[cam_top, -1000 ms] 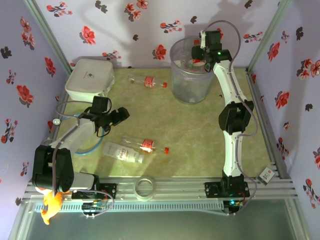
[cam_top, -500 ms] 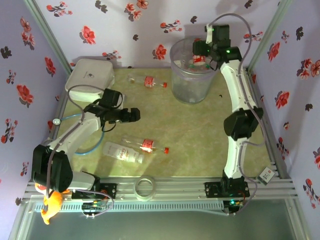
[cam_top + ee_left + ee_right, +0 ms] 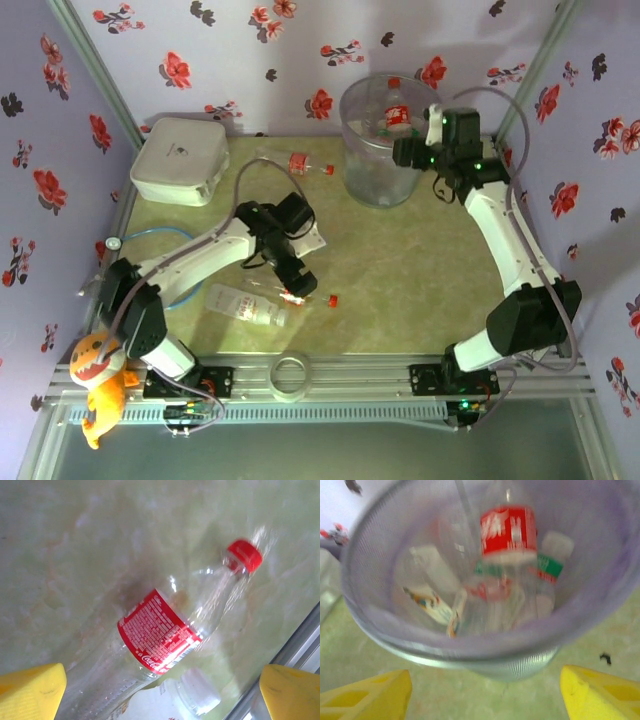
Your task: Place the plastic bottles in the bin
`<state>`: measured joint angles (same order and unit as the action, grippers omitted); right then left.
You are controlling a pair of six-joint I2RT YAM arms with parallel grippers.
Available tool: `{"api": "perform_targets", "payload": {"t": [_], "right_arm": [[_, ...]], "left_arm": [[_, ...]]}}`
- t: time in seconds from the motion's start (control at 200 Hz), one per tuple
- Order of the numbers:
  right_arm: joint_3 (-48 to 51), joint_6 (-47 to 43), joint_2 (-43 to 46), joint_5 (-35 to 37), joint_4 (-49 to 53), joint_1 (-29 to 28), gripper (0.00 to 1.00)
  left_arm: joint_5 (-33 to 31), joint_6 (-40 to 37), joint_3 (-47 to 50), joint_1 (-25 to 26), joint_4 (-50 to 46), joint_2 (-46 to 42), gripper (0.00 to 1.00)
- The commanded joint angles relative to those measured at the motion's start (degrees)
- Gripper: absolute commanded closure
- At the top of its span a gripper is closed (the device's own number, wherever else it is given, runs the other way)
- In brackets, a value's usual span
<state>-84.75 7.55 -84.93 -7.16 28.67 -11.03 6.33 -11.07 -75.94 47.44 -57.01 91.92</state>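
Fingers [image 3: 31, 689] of the left gripper [image 3: 301, 277] stand spread wide and grip nothing. Between them, on the table [image 3: 400, 280], lies a red-label bottle [image 3: 159, 631] on its side, near the table's middle, with its red cap [image 3: 244, 556] pointing right. The gripper hangs right over this bottle in the top view. Just beside it, on the near-left side, lies a white-label bottle [image 3: 244, 305], also on its side.

The right gripper [image 3: 403, 152] sits just right of the bin [image 3: 378, 178], level with the rim. Its fingers [image 3: 600, 692] are parted with nothing between them. The bin stands at the far side of the table, right of the middle. Inside it are several bottles in a heap, among them a red-label one [image 3: 509, 527] standing high against the far wall and a green-label one [image 3: 546, 566] to its right.

A third loose bottle [image 3: 294, 163] lies at the far edge, between the bin and a white box [image 3: 178, 158] in the far-left corner. A tape roll [image 3: 291, 375] lies on the near rail.
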Motion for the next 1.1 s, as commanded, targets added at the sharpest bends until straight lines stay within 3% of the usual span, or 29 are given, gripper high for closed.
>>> {"api": "perform_targets", "payload": {"t": [0.0, 0.48, 0.62, 1.095], "right_arm": [[4.5, 1.9, 5.3, -0.5, -1.9, 0.1, 0.22], [10.3, 1.1, 11.7, 1.9, -0.4, 1.5, 0.22], [11.1, 1.1, 12.0, 2.1, -0.3, 1.7, 0.21], [12.9, 1.1, 13.3, 2.0, 0.1, 3.3, 0.21]], "left_arm": [[-1.7, -11.6, -2.3, 1.9, -6.7, 2.3, 0.0], [-0.8, -19.0, -4.4, 4.6, -8.5, 11.3, 0.01], [-0.9, -19.1, -4.7, 4.6, -8.1, 13.9, 0.1], [-5.3, -20.9, -1.1, 4.3, -0.2, 18.4, 0.06]]}}
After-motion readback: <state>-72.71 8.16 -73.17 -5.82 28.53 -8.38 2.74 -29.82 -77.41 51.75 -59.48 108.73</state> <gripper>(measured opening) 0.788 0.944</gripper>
